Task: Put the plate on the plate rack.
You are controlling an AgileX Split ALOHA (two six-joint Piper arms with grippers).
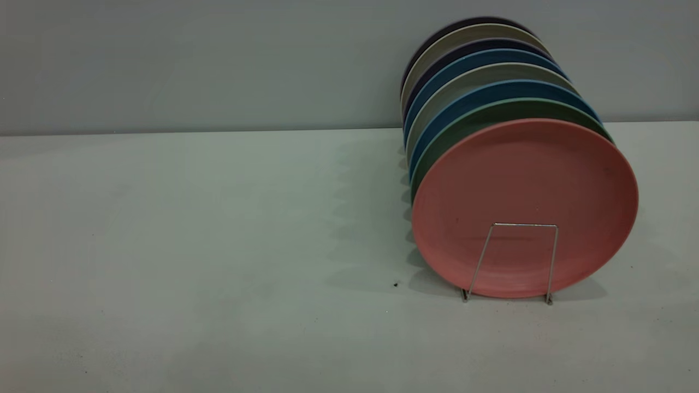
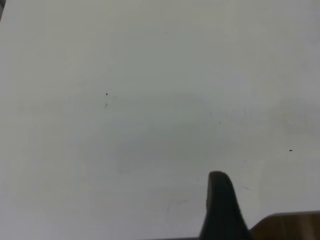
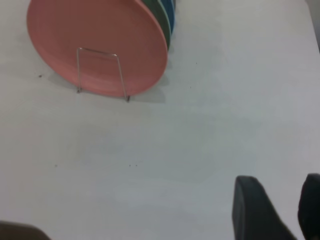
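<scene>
The salmon-pink plate (image 1: 524,207) stands on edge at the front of a row of plates in the plate rack (image 1: 516,262), leaning behind the rack's front wire loop. The right wrist view shows the same plate (image 3: 100,35) and the plate rack (image 3: 100,72) far from my right gripper (image 3: 280,202), which hangs partly closed over bare table with nothing in it. My left gripper (image 2: 222,205) hovers over bare tabletop, away from the plates. Neither gripper appears in the exterior view.
Behind the pink plate stand a green plate (image 1: 491,117), blue plates (image 1: 480,95) and several grey and dark ones, all upright in the same row at the table's back right. A grey wall (image 1: 218,60) runs behind the table (image 1: 218,245).
</scene>
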